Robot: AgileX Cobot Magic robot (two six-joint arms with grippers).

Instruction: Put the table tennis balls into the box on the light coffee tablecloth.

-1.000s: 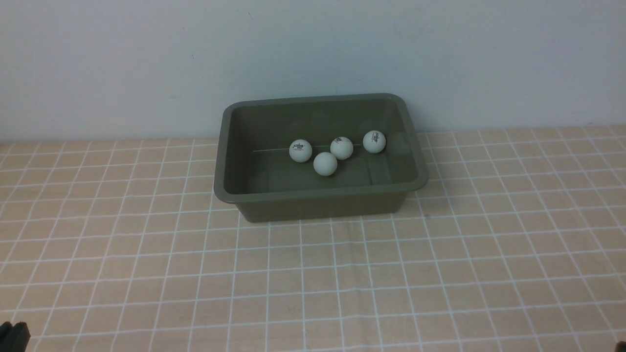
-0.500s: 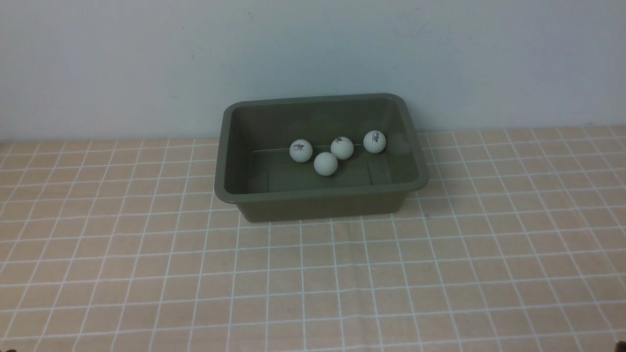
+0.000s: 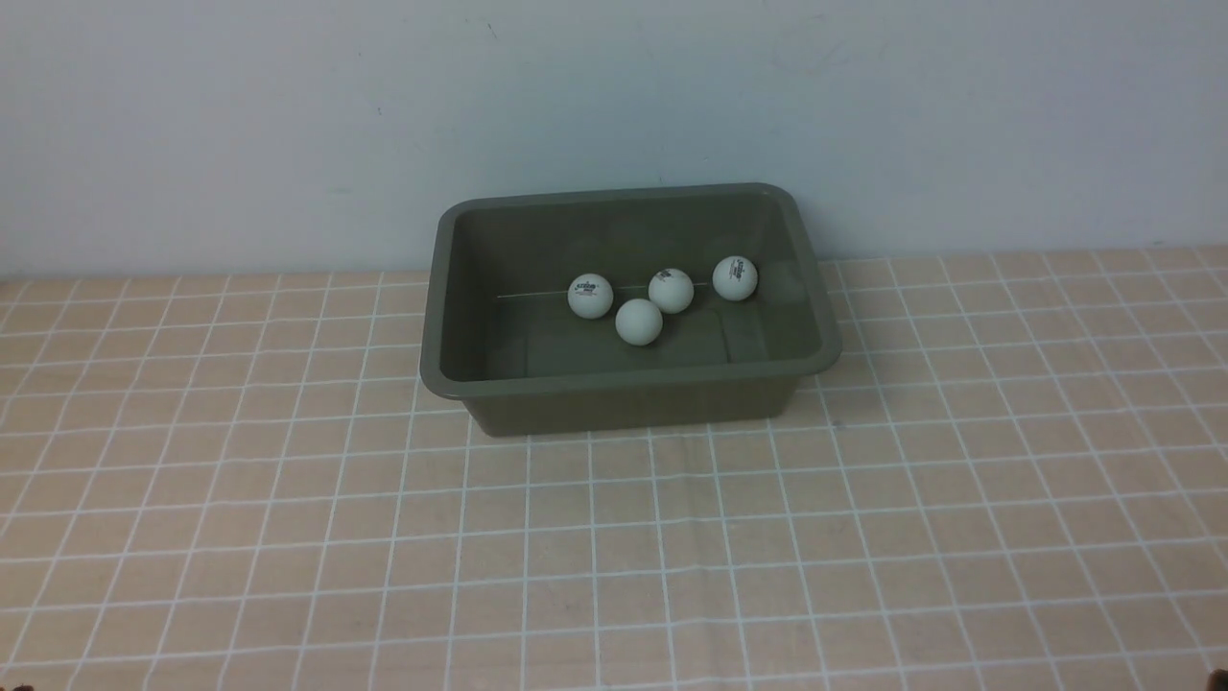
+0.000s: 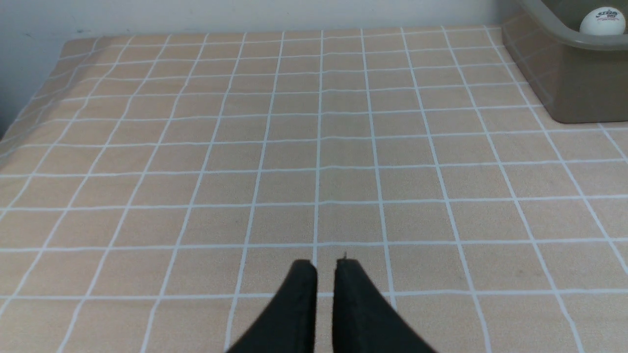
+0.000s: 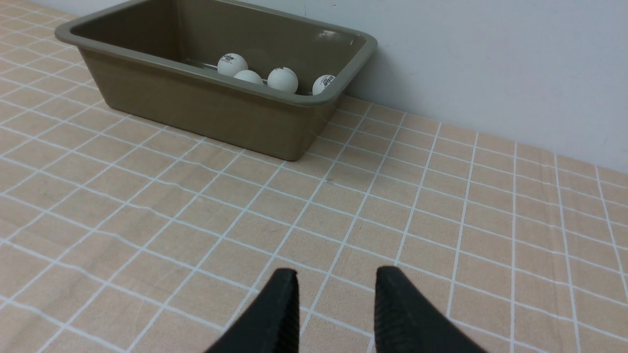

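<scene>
The olive-green box (image 3: 624, 376) stands on the light coffee tablecloth (image 3: 614, 537) near the back wall. Several white table tennis balls lie inside it, close together: one (image 3: 590, 296), one (image 3: 638, 321), one (image 3: 671, 290) and one (image 3: 735, 277). The right wrist view shows the box (image 5: 196, 103) and the balls (image 5: 282, 79) from afar. The left wrist view shows a box corner (image 4: 579, 88) and one ball (image 4: 607, 19). My left gripper (image 4: 326, 264) is shut and empty over bare cloth. My right gripper (image 5: 337, 272) is open and empty over bare cloth. Neither gripper shows in the front view.
A pale wall (image 3: 614, 96) rises right behind the box. The cloth's far left edge (image 4: 29, 113) shows in the left wrist view. A slight crease (image 3: 672, 523) runs across the cloth in front of the box.
A dark piece of my left arm at the front view's lower left corner has drawn back out of sight. The balls and the box have not moved.
</scene>
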